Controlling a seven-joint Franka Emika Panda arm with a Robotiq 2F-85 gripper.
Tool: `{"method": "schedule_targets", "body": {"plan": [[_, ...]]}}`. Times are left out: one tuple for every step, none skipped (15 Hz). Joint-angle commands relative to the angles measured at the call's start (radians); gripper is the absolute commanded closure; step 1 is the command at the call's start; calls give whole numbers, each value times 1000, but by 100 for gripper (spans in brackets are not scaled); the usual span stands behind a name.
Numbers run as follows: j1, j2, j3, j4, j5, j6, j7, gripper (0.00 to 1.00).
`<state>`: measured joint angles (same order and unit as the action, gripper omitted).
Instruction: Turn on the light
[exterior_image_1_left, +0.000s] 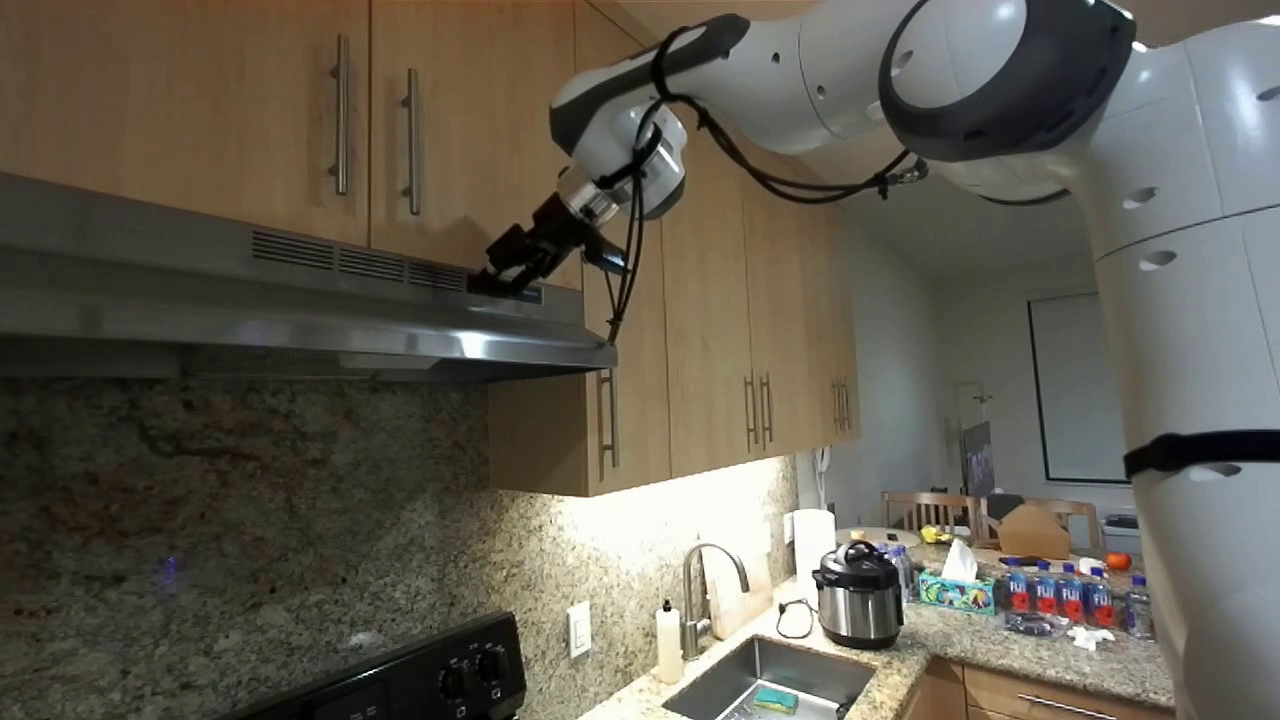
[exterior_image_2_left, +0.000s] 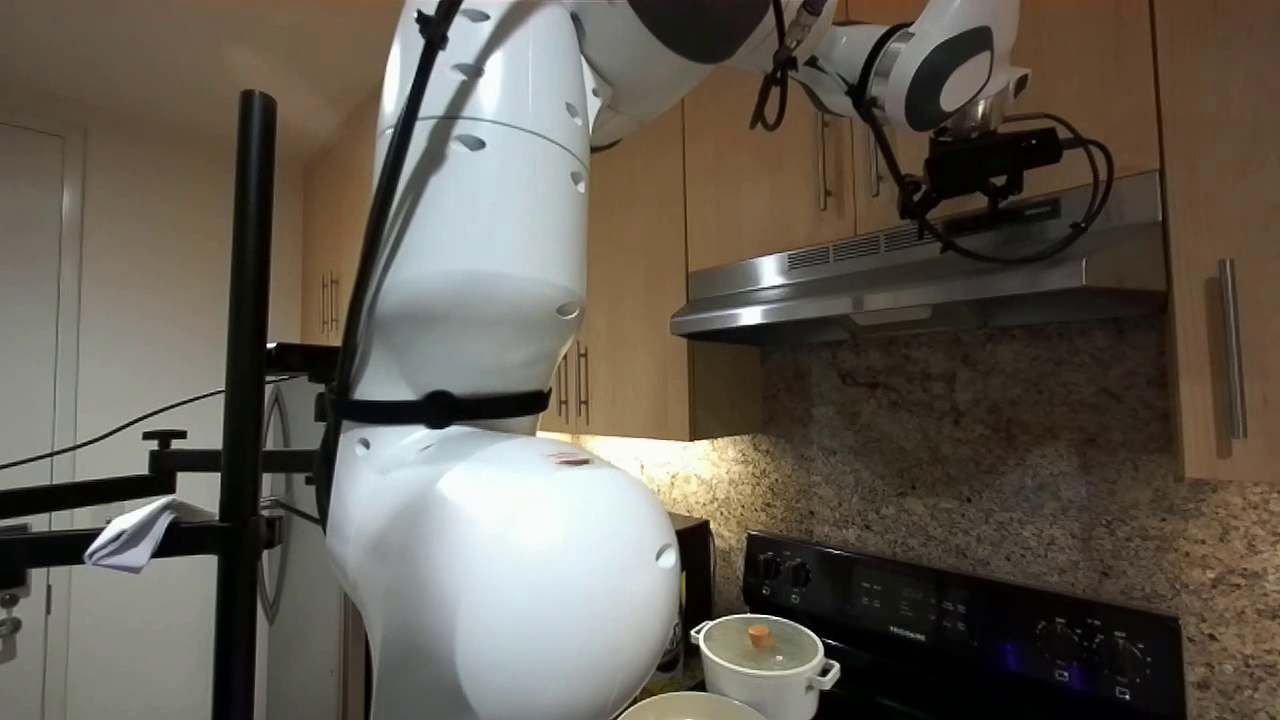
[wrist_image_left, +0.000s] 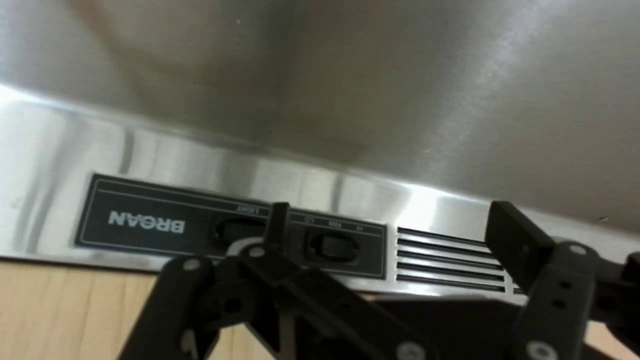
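A black control panel (wrist_image_left: 145, 220) on the steel range hood (exterior_image_1_left: 300, 310) carries the light switch (wrist_image_left: 239, 231), under an upside-down LIGHT label in the wrist view. My gripper (wrist_image_left: 397, 227) is open, its fingers wide apart with nothing between them. The left finger (wrist_image_left: 277, 222) stands at the right end of that switch and hides part of it; whether they touch, I cannot tell. The other finger (wrist_image_left: 520, 235) is over the vent slots. In an exterior view the gripper (exterior_image_1_left: 490, 280) reaches the hood's front from the right. Beneath the hood, a pale lamp cover (exterior_image_2_left: 890, 315) looks unlit.
A fan switch (wrist_image_left: 334, 247) sits on the same panel, between my fingers in the wrist view. Wooden cabinets with bar handles (exterior_image_1_left: 413, 140) rise above the hood. Its steel lip (exterior_image_1_left: 470, 345) juts out below, over the black stove (exterior_image_2_left: 960, 620). Cables (exterior_image_1_left: 635, 230) hang from the wrist.
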<state>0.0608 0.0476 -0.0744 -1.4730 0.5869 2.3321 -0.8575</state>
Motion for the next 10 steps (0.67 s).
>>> {"method": "schedule_targets", "body": {"plan": [[-6,15,-11,37,12,7,65,0],[-4,15,-13,42,6,3,79,0],[-1,24,-12,56,-2,-12,86,0],[1,34,-11,69,-2,-22,89,0],[3,45,-9,81,-2,-33,90,0],[6,51,-6,86,3,-36,88,0],[10,60,-6,94,2,-37,91,0],[12,69,-6,104,5,-42,92,0],[14,77,-5,108,8,-40,92,0],[14,84,-3,114,6,-39,95,0]]}}
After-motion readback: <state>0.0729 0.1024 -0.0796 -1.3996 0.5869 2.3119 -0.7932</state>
